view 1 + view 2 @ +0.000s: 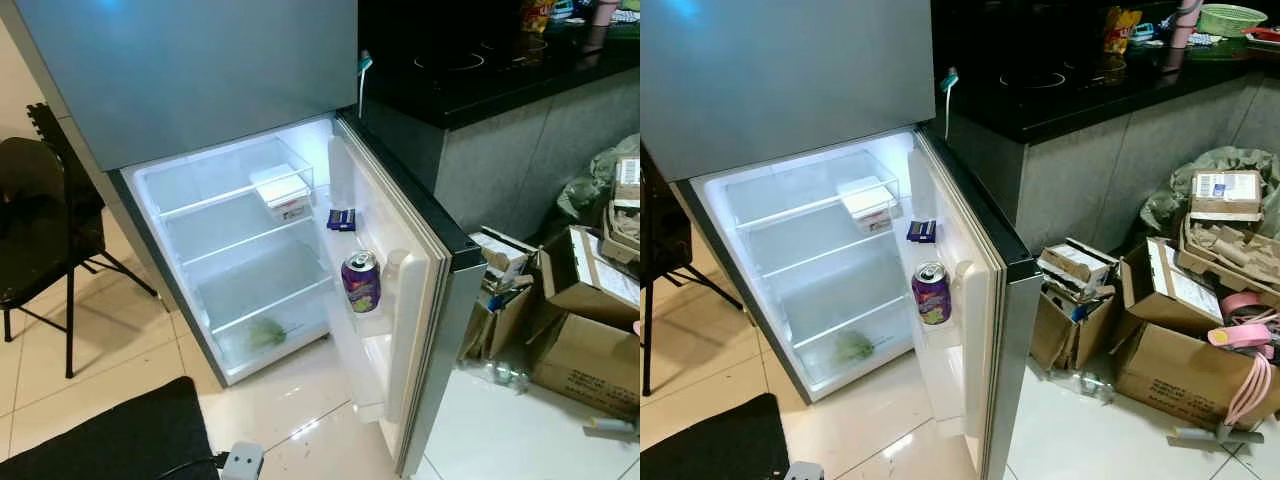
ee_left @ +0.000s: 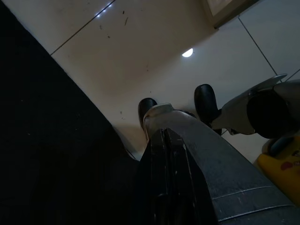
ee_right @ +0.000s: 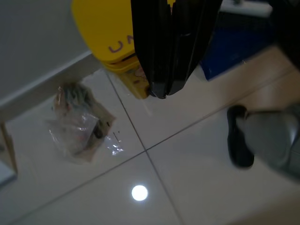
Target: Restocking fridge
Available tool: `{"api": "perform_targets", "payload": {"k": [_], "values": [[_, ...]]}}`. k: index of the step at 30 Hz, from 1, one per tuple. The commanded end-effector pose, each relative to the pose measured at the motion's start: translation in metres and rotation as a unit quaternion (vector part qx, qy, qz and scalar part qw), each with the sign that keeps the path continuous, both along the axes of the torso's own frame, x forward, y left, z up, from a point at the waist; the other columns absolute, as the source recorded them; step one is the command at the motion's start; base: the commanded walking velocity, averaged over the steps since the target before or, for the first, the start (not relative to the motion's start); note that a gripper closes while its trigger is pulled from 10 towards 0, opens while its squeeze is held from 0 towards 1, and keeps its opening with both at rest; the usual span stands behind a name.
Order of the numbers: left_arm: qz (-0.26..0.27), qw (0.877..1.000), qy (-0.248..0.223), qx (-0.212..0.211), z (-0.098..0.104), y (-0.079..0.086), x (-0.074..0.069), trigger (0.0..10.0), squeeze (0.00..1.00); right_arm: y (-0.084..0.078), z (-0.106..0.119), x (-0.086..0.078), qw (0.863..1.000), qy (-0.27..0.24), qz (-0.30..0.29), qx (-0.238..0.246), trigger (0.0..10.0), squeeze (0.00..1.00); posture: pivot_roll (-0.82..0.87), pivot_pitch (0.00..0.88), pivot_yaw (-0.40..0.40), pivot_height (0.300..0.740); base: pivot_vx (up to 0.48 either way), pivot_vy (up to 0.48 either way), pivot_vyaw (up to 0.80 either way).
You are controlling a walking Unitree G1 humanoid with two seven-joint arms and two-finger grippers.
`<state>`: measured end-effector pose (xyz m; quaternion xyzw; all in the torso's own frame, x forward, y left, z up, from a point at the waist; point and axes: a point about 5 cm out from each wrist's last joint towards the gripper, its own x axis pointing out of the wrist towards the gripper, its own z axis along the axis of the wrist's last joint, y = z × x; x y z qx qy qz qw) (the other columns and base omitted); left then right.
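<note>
one purple can (image 1: 360,281) on fridge door (image 1: 420,300)

both arms hang down at the robot's sides, idle. the left gripper (image 2: 166,154) points at the floor, its two black fingers (image 2: 159,159) pressed flat together with no gap between them. the right gripper (image 3: 161,91) also points down, its black fingers (image 3: 154,51) closed against each other, tips meeting in a blunt end. below them the robot's own feet (image 2: 206,101) show, dark-soled, with a grey leg (image 3: 272,136) beside the right gripper.
</note>
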<state>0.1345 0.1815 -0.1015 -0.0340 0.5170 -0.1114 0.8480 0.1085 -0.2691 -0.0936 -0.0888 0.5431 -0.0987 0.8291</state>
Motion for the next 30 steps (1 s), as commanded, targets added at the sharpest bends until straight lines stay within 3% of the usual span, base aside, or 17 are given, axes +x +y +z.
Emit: {"api": "perform_targets", "payload": {"k": [1,2,4,7,9,10,12,15,17,18,20,22,23,24,25,28,30], "values": [[-0.002,1.0,0.006,0.005,-0.001,0.003,-0.003,10.0,0.0,-0.013,0.007,0.009,0.998,-0.03,-0.046,-0.014,10.0,0.0,-0.02,0.0,0.004,0.74,0.0,0.0,0.0],[-0.002,1.0,0.005,0.006,-0.001,0.004,-0.003,10.0,0.0,-0.023,0.013,0.014,0.996,-0.052,-0.076,-0.02,10.0,0.98,-0.02,0.0,0.004,0.74,0.0,0.0,0.0],[-0.002,1.0,0.005,0.007,-0.001,0.004,-0.003,10.0,0.0,-0.036,0.022,0.022,0.992,-0.078,-0.098,-0.033,10.0,1.0,-0.02,0.0,0.005,0.74,0.0,0.0,0.0],[-0.002,1.0,0.006,0.008,-0.001,0.005,-0.003,10.0,0.0,-0.048,0.032,0.034,0.986,-0.114,-0.118,-0.045,10.0,1.0,-0.02,0.0,0.005,0.74,0.0,0.0,0.0],[-0.002,1.0,0.006,0.006,-0.001,0.003,-0.003,10.0,0.0,-0.057,0.05,0.06,0.97,-0.188,-0.149,-0.028,10.0,1.0,-0.03,0.0,0.005,0.74,0.0,0.0,0.0],[-0.002,1.0,0.006,0.006,-0.001,0.003,-0.003,10.0,0.0,-0.057,0.05,0.06,0.97,-0.188,-0.149,-0.028,10.0,1.0,-0.03,0.0,0.005,0.74,0.0,0.0,0.0],[-0.002,1.0,0.006,0.004,-0.001,0.002,-0.003,10.0,0.0,-0.058,0.059,0.076,0.959,-0.231,-0.162,-0.003,10.0,1.0,-0.03,0.0,0.005,0.74,0.0,0.0,0.0],[-0.002,1.0,0.006,0.003,-0.001,0.001,-0.003,10.0,0.0,-0.055,0.067,0.09,0.949,-0.266,-0.166,0.027,10.0,1.0,-0.03,0.0,0.006,0.74,0.0,0.0,0.0],[-0.005,1.0,0.008,0.003,-0.002,0.001,-0.005,10.0,0.0,-0.049,0.083,0.118,0.927,-0.329,-0.164,0.071,10.0,1.0,-0.03,0.0,0.006,0.74,0.0,0.0,0.0],[-0.005,1.0,0.008,0.003,-0.002,0.001,-0.005,10.0,0.0,-0.049,0.083,0.118,0.927,-0.329,-0.164,0.071,10.0,1.0,-0.03,0.0,0.006,0.74,0.0,0.0,0.0],[-0.005,1.0,0.008,0.003,-0.002,0.001,-0.005,10.0,0.0,-0.039,0.097,0.141,0.905,-0.377,-0.153,0.127,10.0,1.0,-0.02,0.0,0.008,0.74,0.0,0.0,0.0],[-0.004,1.0,0.009,0.003,-0.002,0.002,-0.006,10.0,0.0,-0.035,0.101,0.148,0.9,-0.388,-0.143,0.141,10.0,1.0,-0.02,0.0,0.008,0.74,0.0,0.0,0.0],[-0.004,1.0,0.009,0.004,-0.002,0.003,-0.006,10.0,0.0,-0.03,0.105,0.154,0.894,-0.397,-0.135,0.155,10.0,0.2,-0.02,0.0,0.01,0.74,0.0,0.0,0.0],[-0.004,1.0,0.009,0.004,-0.002,0.003,-0.006,10.0,0.0,-0.03,0.105,0.154,0.894,-0.397,-0.135,0.155,10.0,0.2,-0.02,0.0,0.01,0.74,0.0,0.0,0.0],[-0.003,1.0,0.01,0.005,-0.002,0.003,-0.006,10.0,0.0,-0.024,0.109,0.161,0.889,-0.407,-0.121,0.171,0.2,0.0,-0.02,0.0,0.01,0.74,0.0,0.0,0.0],[-0.003,1.0,0.01,0.005,-0.002,0.004,-0.006,10.0,0.0,-0.017,0.111,0.167,0.885,-0.413,-0.104,0.19,0.0,0.0,-0.02,0.0,0.012,0.74,0.0,0.0,0.0],[-0.002,1.0,0.01,0.005,-0.002,0.004,-0.007,10.0,0.0,-0.001,0.112,0.174,0.879,-0.416,-0.066,0.224,0.0,0.0,-0.02,0.0,0.014,0.74,0.0,0.0,0.0]]}}
